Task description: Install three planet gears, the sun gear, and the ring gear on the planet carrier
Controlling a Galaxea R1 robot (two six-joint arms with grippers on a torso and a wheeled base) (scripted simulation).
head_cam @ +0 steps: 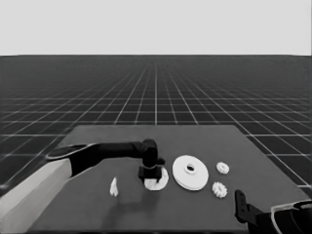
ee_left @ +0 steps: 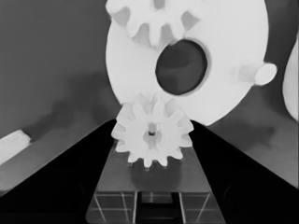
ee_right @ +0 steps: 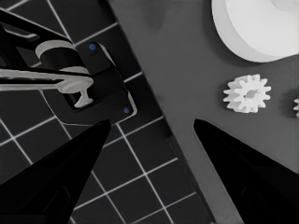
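The left gripper (head_cam: 152,171) stands over the smaller round part (head_cam: 157,179) near the table's middle, its fingers (ee_left: 70,177) closed on 1 gear (ee_left: 153,135) held just above that part's near rim. Another gear (ee_left: 156,21) seems already seated on it. Just right lies the larger round part (head_cam: 190,172), with 2 gears (head_cam: 223,167) (head_cam: 220,189) right of that. A thin white piece (head_cam: 113,187) lies left. The right gripper (head_cam: 240,204) waits spread open at the near right corner of the dark table (head_cam: 97,209), with gridded floor beyond.

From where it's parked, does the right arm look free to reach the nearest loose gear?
Probably yes. The right gripper waits open at the table's near right corner, and the gear lies bare on the table beside the larger round part, with nothing between them.
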